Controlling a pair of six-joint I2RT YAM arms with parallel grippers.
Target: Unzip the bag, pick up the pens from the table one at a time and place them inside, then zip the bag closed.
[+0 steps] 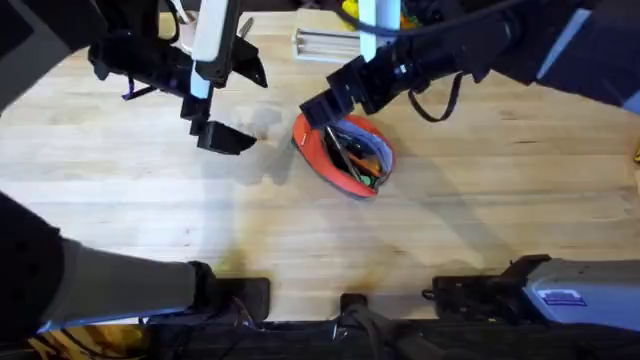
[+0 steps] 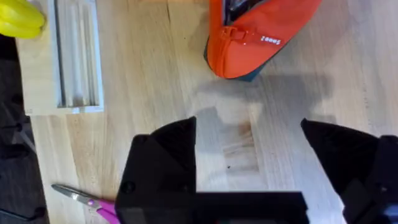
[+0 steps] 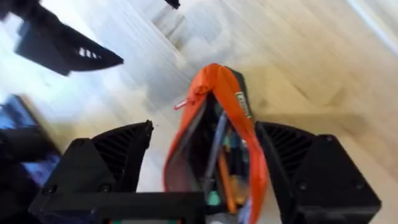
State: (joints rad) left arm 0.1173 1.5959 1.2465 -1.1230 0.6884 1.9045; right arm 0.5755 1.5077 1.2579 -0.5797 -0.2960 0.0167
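The orange-red bag point(image 1: 345, 152) lies unzipped near the middle of the table point(image 1: 150, 220). Several pens point(image 1: 358, 155) lie inside it, also seen in the right wrist view as pens point(image 3: 227, 168) in the open bag point(image 3: 249, 143). My right gripper point(image 1: 322, 108) is open at the bag's far-left end; up close, the right gripper point(image 3: 205, 130) has its fingers on either side of that end. A small zip pull point(image 3: 180, 104) sticks out there. My left gripper point(image 1: 228, 138) hovers to the left of the bag, and this left gripper point(image 2: 249, 124) is open over bare wood, short of the bag point(image 2: 261, 37).
A clear tray point(image 1: 325, 42) sits at the table's far edge, also visible as the tray point(image 2: 74, 56). A yellow object point(image 2: 18, 18) lies beside it. Pink-handled scissors point(image 2: 87, 202) lie on the wood behind the left gripper. Open table stretches along the near side.
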